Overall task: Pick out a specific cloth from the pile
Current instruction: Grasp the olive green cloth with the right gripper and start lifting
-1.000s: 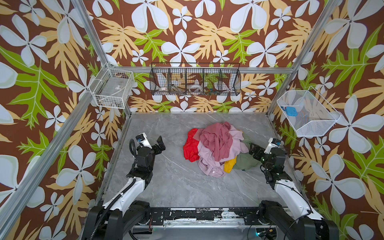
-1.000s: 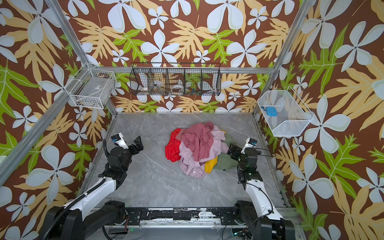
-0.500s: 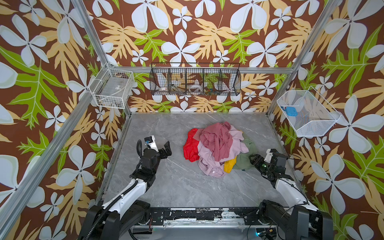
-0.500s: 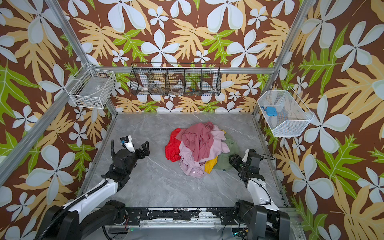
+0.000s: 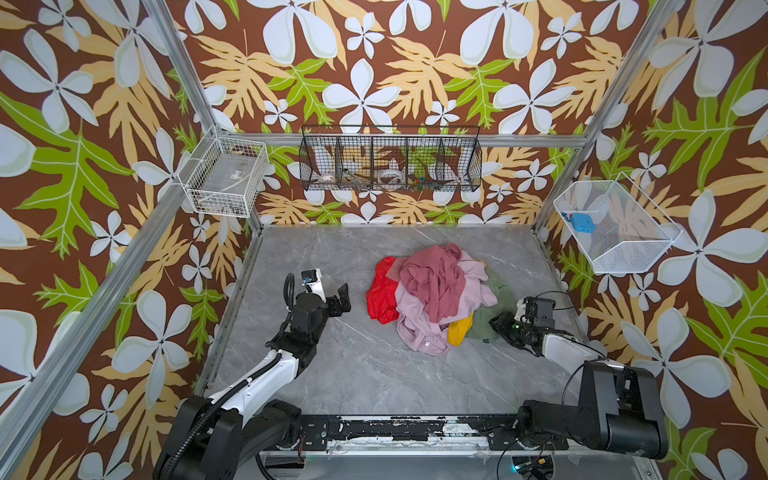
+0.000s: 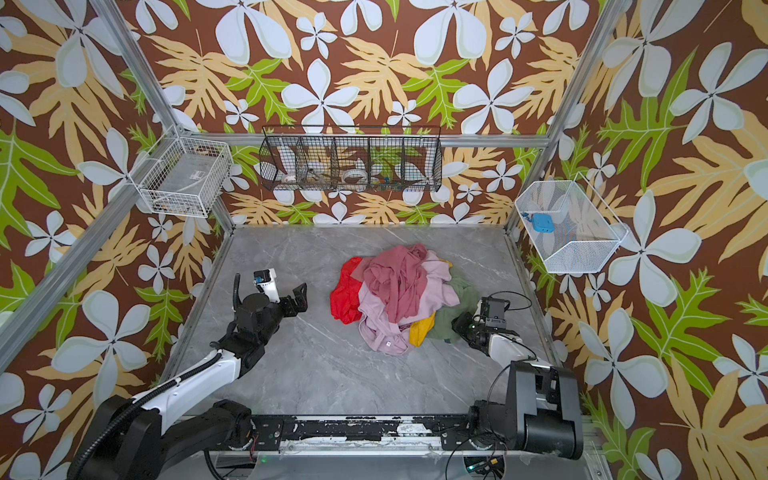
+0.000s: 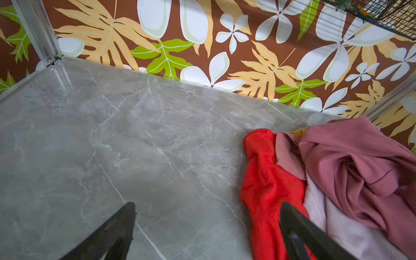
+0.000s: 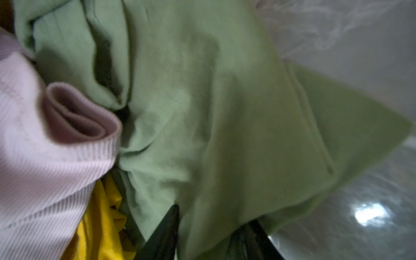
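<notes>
The olive-green cloth (image 5: 484, 322) is seen under the pile (image 5: 432, 291) on its right side, near the worktop's (image 5: 332, 374) right edge. A fold is enclosed by the right gripper's (image 8: 213, 216) fingers, but a firm clamp cannot be confirmed. The left gripper (image 5: 338, 299) is spread wide over bare worktop left of the pile. A blue item (image 5: 582, 222) is held in the mesh basket (image 5: 623, 253).

Both top views are looking steeply down from high above the front rail (image 5: 395, 430), framing the whole table (image 5: 353, 374) and the pile (image 5: 434, 286) from far off, and overlapping almost fully. Left wrist camera is sitting low, facing across the table toward the back wall (image 7: 202, 33), catching the pile's red cloth (image 7: 265, 180) edge. Right wrist camera is hovering very close over the cloth (image 8: 225, 117), blurred, sharing the pile's right flank with the top views.
</notes>
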{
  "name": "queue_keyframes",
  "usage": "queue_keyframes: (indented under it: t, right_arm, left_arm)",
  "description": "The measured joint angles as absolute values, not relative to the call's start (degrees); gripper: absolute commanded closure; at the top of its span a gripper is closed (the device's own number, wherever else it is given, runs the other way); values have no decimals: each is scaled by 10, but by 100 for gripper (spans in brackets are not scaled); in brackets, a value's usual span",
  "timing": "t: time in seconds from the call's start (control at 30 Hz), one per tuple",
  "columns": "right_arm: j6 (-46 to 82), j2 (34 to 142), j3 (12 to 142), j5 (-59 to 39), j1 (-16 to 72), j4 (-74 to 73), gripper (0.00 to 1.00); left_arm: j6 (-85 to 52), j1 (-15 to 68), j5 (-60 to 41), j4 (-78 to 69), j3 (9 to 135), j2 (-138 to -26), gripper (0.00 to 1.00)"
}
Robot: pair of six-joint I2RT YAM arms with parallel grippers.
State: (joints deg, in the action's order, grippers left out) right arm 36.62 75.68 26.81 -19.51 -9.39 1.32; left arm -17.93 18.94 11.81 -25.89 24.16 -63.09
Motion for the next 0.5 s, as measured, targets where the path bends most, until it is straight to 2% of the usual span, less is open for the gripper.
queue_keyframes:
  t: [0.07, 0.13, 0.5]
  right_arm:
    - [367, 757, 262, -193, -94, 4, 91]
    - [371, 747, 251, -194, -94, -9, 99]
    - [373, 627, 258, -208, -93, -22, 100]
  left_arm:
    - [-180, 190, 120, -255, 244, -635, 0]
    - [-180, 191, 120, -252, 247, -639, 0]
    - [-166, 194, 122, -242, 266, -653, 0]
